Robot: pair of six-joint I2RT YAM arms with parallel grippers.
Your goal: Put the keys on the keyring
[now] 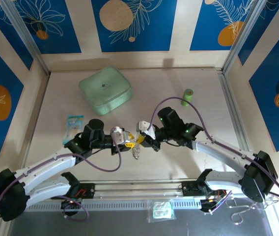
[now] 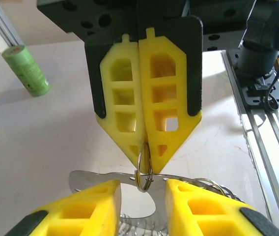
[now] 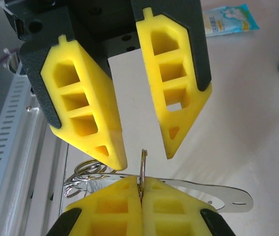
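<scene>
You held the keyring point(image 2: 144, 173) pinched by its split ring in the clenched right end effector point(image 2: 143, 147) at mid-frame, left end effector point(image 2: 143, 197) open to its left; a handover to the left one seemed underway, and next the left one needed to close on the ring.

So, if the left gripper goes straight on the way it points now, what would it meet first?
Probably the small metal ring pinched in the shut right gripper, directly ahead of the open left gripper; how far ahead is unclear.

There are two grippers, the left gripper point(image 1: 127, 144) and the right gripper point(image 1: 140, 139), one pale green box point(image 1: 105, 90), one green roll point(image 1: 187, 97), two small packets point(image 1: 74, 123) and one keyring point(image 3: 143, 167).
</scene>
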